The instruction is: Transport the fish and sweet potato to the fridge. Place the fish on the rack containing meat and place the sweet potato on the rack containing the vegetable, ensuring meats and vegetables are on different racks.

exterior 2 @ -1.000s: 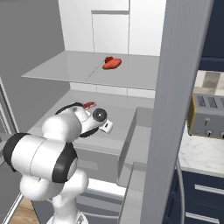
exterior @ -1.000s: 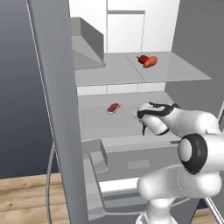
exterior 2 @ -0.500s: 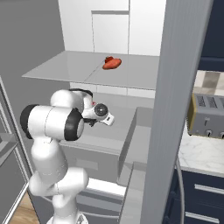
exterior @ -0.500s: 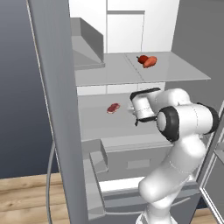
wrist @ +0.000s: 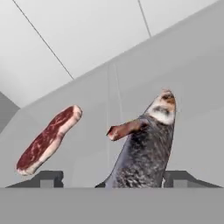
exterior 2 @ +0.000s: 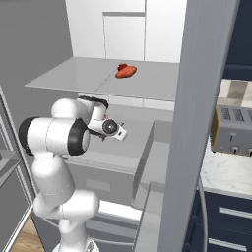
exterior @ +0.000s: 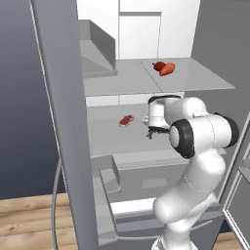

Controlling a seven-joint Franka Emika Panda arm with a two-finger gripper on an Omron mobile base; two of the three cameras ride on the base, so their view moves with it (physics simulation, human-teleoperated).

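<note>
The fridge stands open. On its upper rack the orange sweet potato lies against the deep-red vegetable. The lower rack carries the pink meat. My gripper reaches in over this lower rack, to the right of the meat. Its fingertips stand wide apart, so it is open. The grey speckled fish is between them, closer to the right one, pointing away from the hand. Its tail end is hidden at the bottom of the hand view.
Grey drawers sit below the lower rack, and the fridge door stands close on the right of my arm. A toaster sits on a marble counter beyond it. A grey box sits to the left of the upper rack.
My arm has swung up and left, carrying the hand in over the lower rack toward the meat. The jaws, shut before, now stand apart around the fish.
</note>
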